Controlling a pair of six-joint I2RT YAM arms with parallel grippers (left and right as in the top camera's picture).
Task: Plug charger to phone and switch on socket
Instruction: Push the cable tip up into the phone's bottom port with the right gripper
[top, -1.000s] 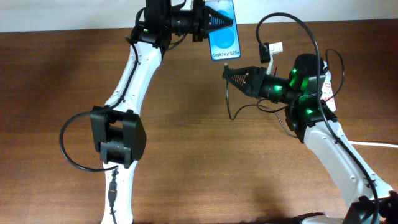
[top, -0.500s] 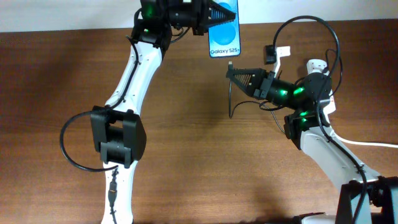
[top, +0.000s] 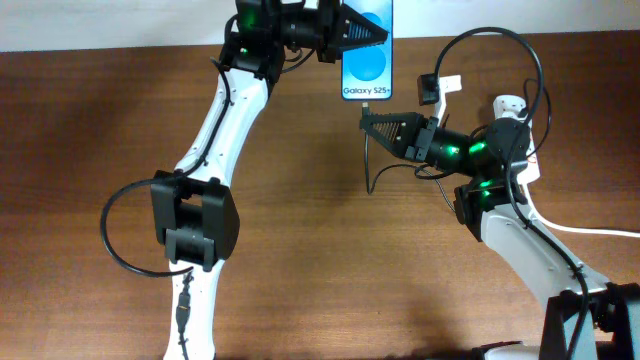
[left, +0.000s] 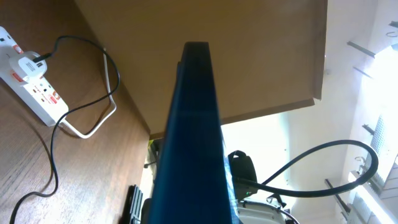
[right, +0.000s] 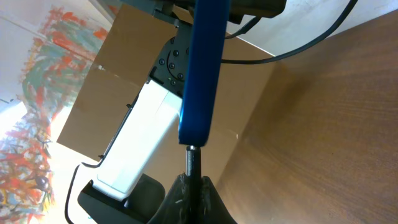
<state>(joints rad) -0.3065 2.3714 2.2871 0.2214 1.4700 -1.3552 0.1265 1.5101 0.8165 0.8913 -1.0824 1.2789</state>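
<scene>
A: Starting with the left gripper (top: 375, 34): apart or together?

B: Clamped on the phone (top: 368, 65), holding it clear of the bench (top: 100, 150) near the far edge, blue screen facing up.

A: And the right gripper (top: 369, 119)?

B: Closed tight on the charger (right: 191, 159), just behind the connector. Aiming that connector straight at the phone's lower edge, and touching it, going by the right wrist view. Seated in the port or only against it: cannot tell.

A: Any sign of the socket (left: 34, 93)?

B: Lying flat on the bench in the left wrist view, well apart from the phone, with a white adapter (left: 26, 64) sitting on it and a thick white cord (left: 87, 132) looping beside. Too small to read the switch position.
</scene>
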